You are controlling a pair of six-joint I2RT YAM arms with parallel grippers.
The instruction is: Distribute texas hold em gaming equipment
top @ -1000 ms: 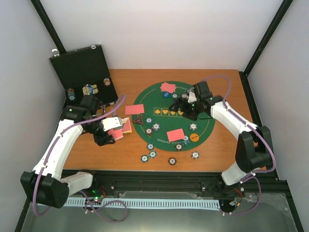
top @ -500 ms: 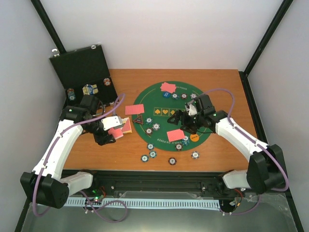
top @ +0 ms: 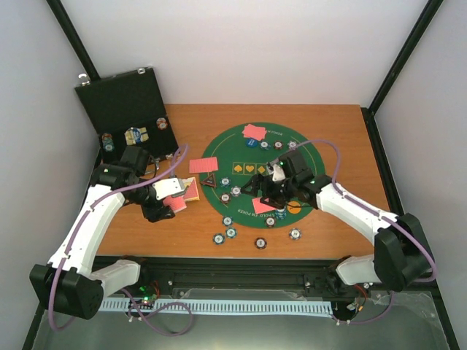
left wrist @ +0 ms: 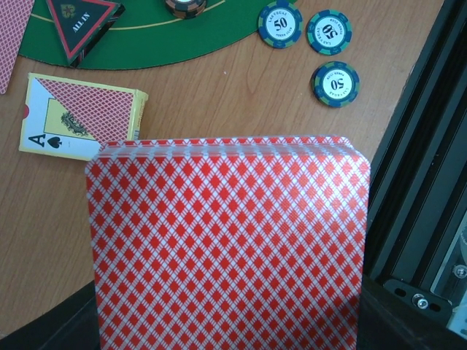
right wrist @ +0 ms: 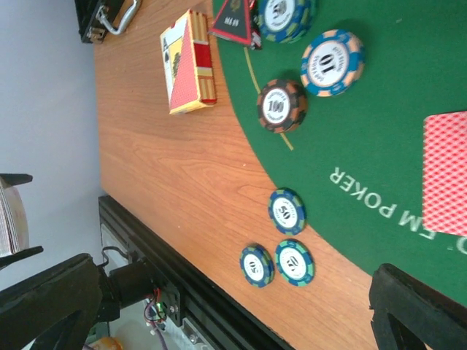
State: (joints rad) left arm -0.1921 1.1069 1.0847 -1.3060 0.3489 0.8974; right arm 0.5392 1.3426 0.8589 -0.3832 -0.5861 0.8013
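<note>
Left wrist view alone shows diamond back pattern close up: left tool (top: pixel 171 197) clamped on deck of red-backed cards (left wrist: pixel 226 240) over tabletop's left side, yellow card box (left wrist: pixel 80 117) just beyond. Overhead view alone: black case (top: pixel 120 106) at far-left corner, lid up, chips (top: pixel 135 136) inside. Green mat (top: pixel 233 154) mid-tabletop carries triangle marker (left wrist: pixel 82 22), striped chips (right wrist: pixel 332 62). Right tool (top: pixel 268 193) jaws spread wide, gripping nothing, over face-down card (right wrist: pixel 445 175) at mat's near side.
</note>
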